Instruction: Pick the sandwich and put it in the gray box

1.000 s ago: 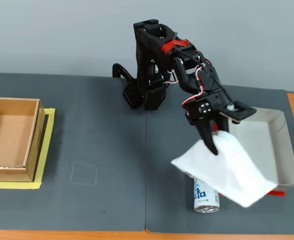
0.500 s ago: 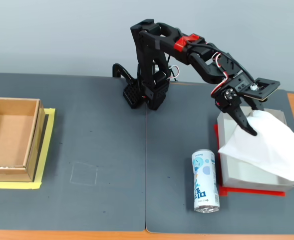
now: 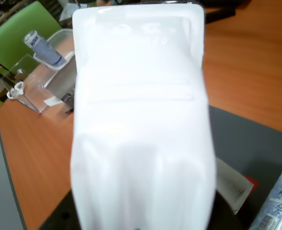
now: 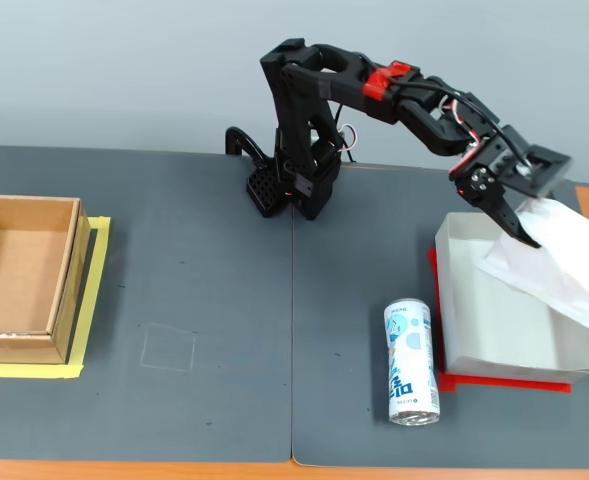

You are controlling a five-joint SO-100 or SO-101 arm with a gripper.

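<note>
In the fixed view my gripper (image 4: 530,232) is shut on one end of the sandwich (image 4: 564,268), a flat white wrapped packet. The packet hangs tilted over the far right part of the gray box (image 4: 456,300) and reaches past its right wall. This box is a shallow light tray on a red base plate (image 4: 504,382). In the wrist view the sandwich (image 3: 141,120) fills the middle of the picture and hides the fingers. A corner of the gray box (image 3: 234,186) shows below it at the right.
A blue-and-white can (image 4: 412,362) lies on the dark mat just left of the tray; the can (image 3: 277,206) also shows in the wrist view. A brown cardboard box (image 4: 19,275) on yellow tape stands at the far left. The arm's base (image 4: 289,185) is at the back.
The arm has swung right and back with the sandwich, from above the can to over the tray's far right part. The can now lies uncovered.
</note>
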